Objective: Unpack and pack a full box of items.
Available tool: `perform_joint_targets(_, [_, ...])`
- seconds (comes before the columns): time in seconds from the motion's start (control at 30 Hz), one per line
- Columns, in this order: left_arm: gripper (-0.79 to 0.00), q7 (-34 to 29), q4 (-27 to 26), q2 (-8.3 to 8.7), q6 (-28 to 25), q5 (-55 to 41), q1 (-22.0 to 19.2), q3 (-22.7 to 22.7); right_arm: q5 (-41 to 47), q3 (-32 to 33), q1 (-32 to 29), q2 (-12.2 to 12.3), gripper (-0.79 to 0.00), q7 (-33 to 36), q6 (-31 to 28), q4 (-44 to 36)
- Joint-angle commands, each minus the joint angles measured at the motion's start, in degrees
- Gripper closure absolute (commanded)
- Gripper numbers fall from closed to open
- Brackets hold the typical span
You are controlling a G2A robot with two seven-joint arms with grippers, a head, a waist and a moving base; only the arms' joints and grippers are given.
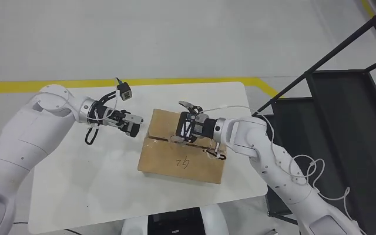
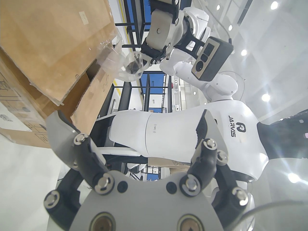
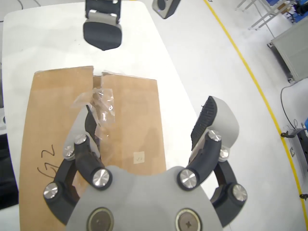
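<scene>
— Top view, middle: why is the cardboard box (image 1: 182, 154) shut?
— Its clear tape (image 3: 101, 104) is peeled and stuck on the open right gripper (image 3: 149, 108). The open left gripper (image 1: 132, 124) sits left of it, maybe to lift flaps.

The tabletop (image 1: 88, 188) and box (image 1: 176, 164) are seen from high overhead in the top view. In the left wrist view the box is caught close, from low beside it and angled upward. In the right wrist view it is seen from just above, facing down. The box is shared by all three views.
</scene>
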Motion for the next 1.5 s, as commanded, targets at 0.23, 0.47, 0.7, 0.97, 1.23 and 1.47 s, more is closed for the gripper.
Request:
perform_joint_targets(0.23, [-0.785, 0.0, 0.0, 0.0, 0.0, 0.0, 0.0, 0.0, 0.1, -0.5, 0.5, 0.0, -0.785, 0.2, -1.0, 0.2])
perform_joint_targets(0.47, [-0.785, 0.0, 0.0, 0.0, 0.0, 0.0, 0.0, 0.0, 0.1, -0.5, 0.5, 0.0, -0.785, 0.2, -1.0, 0.2])
perform_joint_targets(0.7, [-0.785, 3.3, -5.7, -0.29, 1.1, 4.7, 0.4, -1.3, -0.2, -0.8, 0.2, -0.1, -0.785, -0.9, -0.5, 0.2])
perform_joint_targets(0.97, [-0.785, 2.0, -5.4, -2.06, -0.4, 6.8, 0.2, -1.4, -0.2, -2.2, 2.1, -0.4, -0.785, -1.1, -1.5, 1.7])
perform_joint_targets(1.23, [-0.385, 0.1, -2.6, -4.15, -0.1, 7.1, 0.3, -0.8, 0.1, -1.5, 1.6, -0.2, -0.785, -0.4, -2.3, 1.7])
perform_joint_targets(1.47, [-0.425, -0.1, -1.9, -5.12, 0.2, 8.8, 0.0, -0.5, -1.1, -2.0, 1.8, -0.2, -0.785, 1.0, -2.6, 1.5])
